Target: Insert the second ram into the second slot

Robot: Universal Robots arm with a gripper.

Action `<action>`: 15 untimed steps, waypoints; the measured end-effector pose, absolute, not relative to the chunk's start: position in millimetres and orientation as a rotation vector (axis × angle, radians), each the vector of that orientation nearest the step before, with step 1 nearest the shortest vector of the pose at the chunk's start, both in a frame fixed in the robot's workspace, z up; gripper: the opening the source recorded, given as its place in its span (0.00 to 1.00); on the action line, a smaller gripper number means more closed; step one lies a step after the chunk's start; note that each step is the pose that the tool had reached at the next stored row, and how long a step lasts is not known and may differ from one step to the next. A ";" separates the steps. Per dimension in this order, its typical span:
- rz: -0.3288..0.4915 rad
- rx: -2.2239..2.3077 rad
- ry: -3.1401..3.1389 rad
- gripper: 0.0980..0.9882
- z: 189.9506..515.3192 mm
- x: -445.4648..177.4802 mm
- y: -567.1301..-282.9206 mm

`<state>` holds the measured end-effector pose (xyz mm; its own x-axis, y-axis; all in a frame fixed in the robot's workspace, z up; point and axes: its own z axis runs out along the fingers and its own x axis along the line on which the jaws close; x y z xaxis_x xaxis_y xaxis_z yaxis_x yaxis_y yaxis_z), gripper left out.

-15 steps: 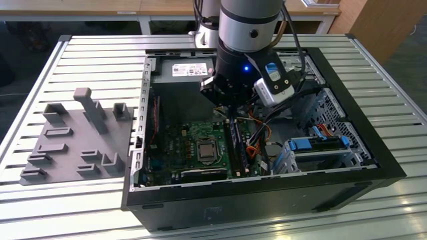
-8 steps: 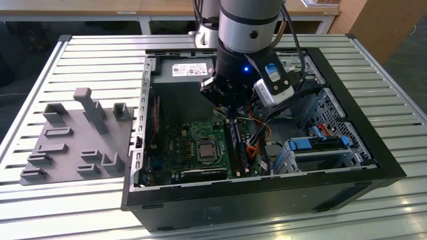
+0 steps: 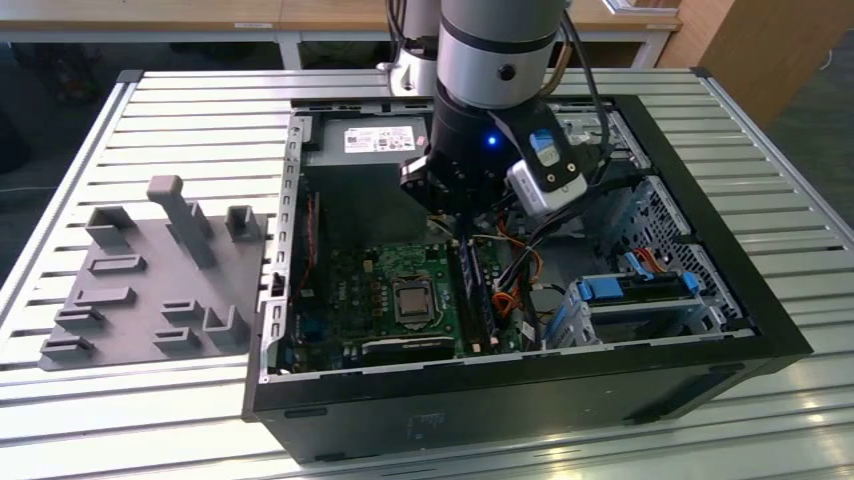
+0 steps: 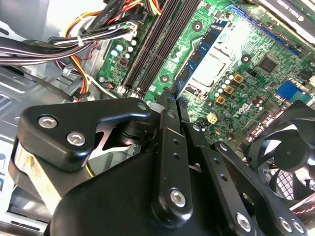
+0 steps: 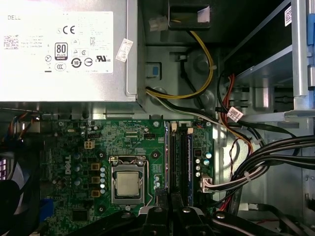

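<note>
Two long memory slots (image 5: 173,162) run side by side next to the processor socket (image 5: 128,184) on the green motherboard. A thin bluish strip (image 5: 188,162), which looks like the second ram, is held in my gripper above the board. In the exterior view the slots (image 3: 483,295) lie below and in front of my gripper (image 3: 451,222). The gripper (image 5: 172,209) hangs above the board, roughly in line with the slot nearer the socket. Its black fingers (image 4: 167,128) stand pressed close together, and the end of the bluish strip shows between them. The gripper (image 4: 173,98) is clear of the slots (image 4: 147,54).
The open computer case (image 3: 747,330) lies on a slatted table. A power supply (image 5: 64,49) sits past the slots' far end. Cable bundles (image 5: 266,162) run beside the slots, and a fan (image 4: 290,152) is nearby. A drive bay with blue clips (image 3: 641,290) sits inside the case. A grey fixture block (image 3: 147,280) stands on the table.
</note>
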<state>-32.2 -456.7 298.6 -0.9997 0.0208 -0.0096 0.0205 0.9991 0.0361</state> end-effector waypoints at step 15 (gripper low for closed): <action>0.056 0.032 3.132 0.04 293.2 -32.2 -456.7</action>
